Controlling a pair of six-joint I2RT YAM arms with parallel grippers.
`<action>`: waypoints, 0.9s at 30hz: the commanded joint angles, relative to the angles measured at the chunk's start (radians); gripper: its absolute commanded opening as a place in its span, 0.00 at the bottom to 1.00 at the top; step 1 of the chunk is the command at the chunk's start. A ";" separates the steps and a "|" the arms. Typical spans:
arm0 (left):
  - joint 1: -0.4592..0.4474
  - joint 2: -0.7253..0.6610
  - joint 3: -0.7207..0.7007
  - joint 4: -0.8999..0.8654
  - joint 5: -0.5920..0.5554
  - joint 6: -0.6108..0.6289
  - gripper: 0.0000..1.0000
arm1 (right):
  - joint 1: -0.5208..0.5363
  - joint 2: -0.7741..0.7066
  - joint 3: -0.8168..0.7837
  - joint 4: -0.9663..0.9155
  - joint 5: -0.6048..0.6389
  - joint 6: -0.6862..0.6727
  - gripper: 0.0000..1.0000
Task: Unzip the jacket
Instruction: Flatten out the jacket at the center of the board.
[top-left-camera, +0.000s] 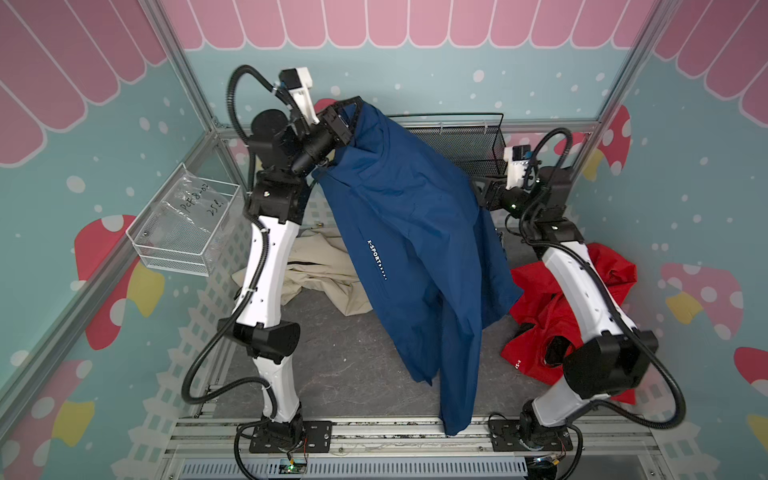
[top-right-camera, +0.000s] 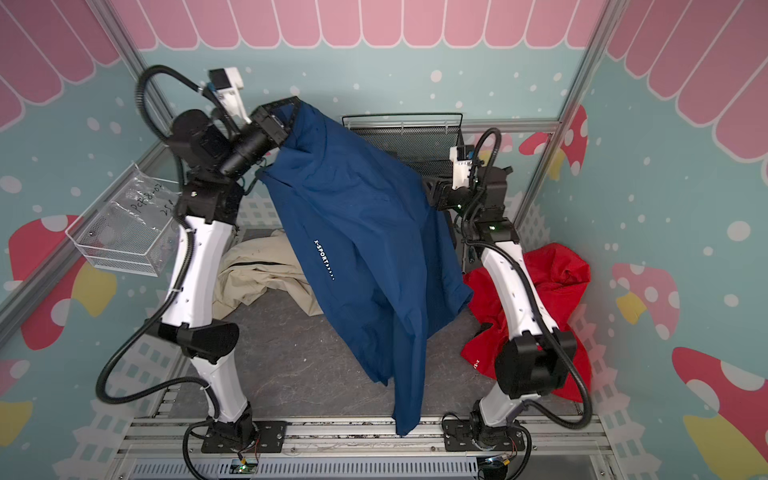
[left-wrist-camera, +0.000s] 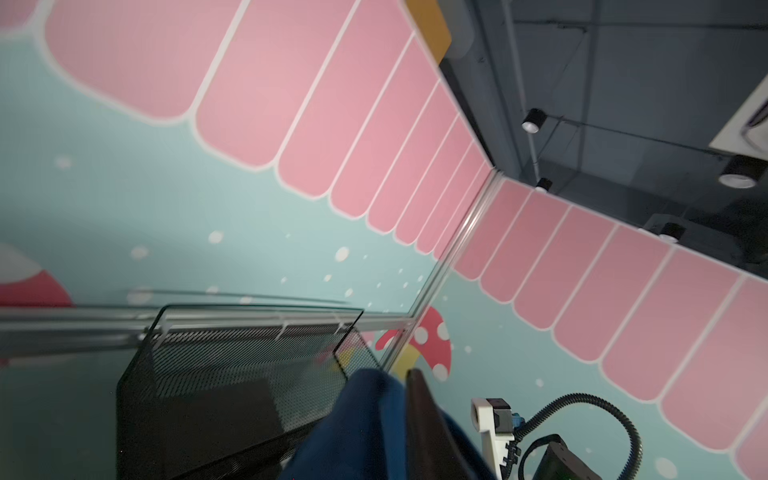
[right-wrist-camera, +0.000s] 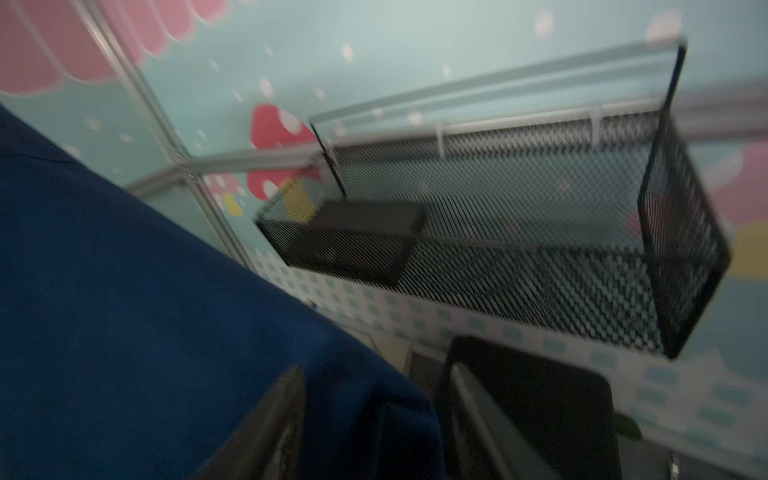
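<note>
A dark blue jacket with white "X-SPORT" lettering hangs in the air between both arms, its hem reaching the front rail. My left gripper is raised high at the back, with the jacket's top edge draped from it. In the left wrist view blue cloth lies against one dark finger and hides the other. My right gripper sits lower at the jacket's right edge. Its jaws stand wide apart, with a fold of the cloth lying loosely between them.
A beige garment lies crumpled on the grey floor behind the jacket. A red garment lies under the right arm. A black mesh basket hangs on the back wall, and a clear wire basket on the left wall.
</note>
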 joint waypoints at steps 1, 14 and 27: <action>0.027 0.093 0.029 -0.039 0.082 0.008 0.90 | -0.005 -0.025 -0.059 -0.077 0.087 -0.071 0.88; 0.234 -0.419 -0.899 -0.087 0.189 0.144 0.99 | 0.081 -0.135 -0.284 -0.090 -0.236 -0.417 0.88; 0.329 -0.573 -1.217 -0.335 0.209 0.382 0.95 | 0.392 0.327 0.194 -0.284 0.348 -0.387 0.94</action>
